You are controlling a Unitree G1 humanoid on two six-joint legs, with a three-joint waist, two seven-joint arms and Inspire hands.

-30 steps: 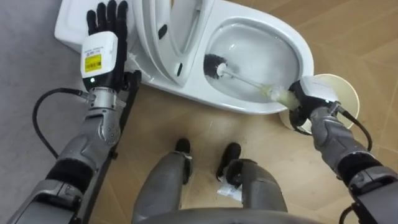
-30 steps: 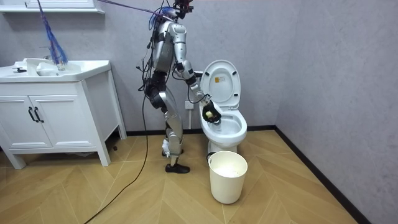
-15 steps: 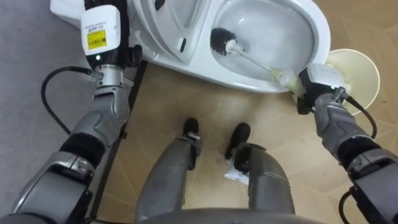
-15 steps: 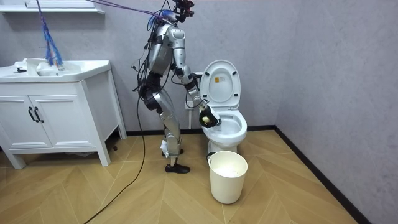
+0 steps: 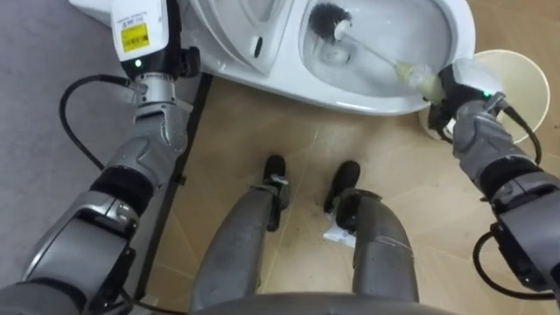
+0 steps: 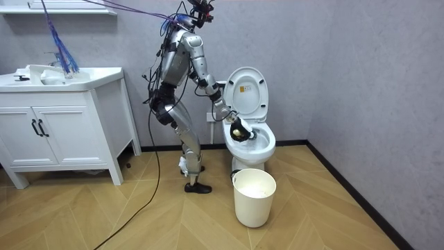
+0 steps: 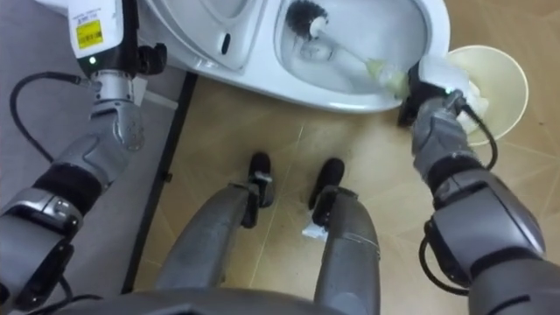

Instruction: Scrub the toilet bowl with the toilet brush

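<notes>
toilet brush [image 5: 372, 50] sat in the bowl [image 5: 350, 92], right hand [image 5: 451, 84] clenched on its handle. a hard sweep (handle lay shallow) could have flicked mess out.

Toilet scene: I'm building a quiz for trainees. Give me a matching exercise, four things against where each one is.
1. brush head
2. right hand
3. bin
4. toilet lid

A. on the floor beside the bowl
B. raised upright
C. inside the bowl
D. at the bowl's rim, shut on the brush handle

Pairs: 1-C, 2-D, 3-A, 4-B
</notes>
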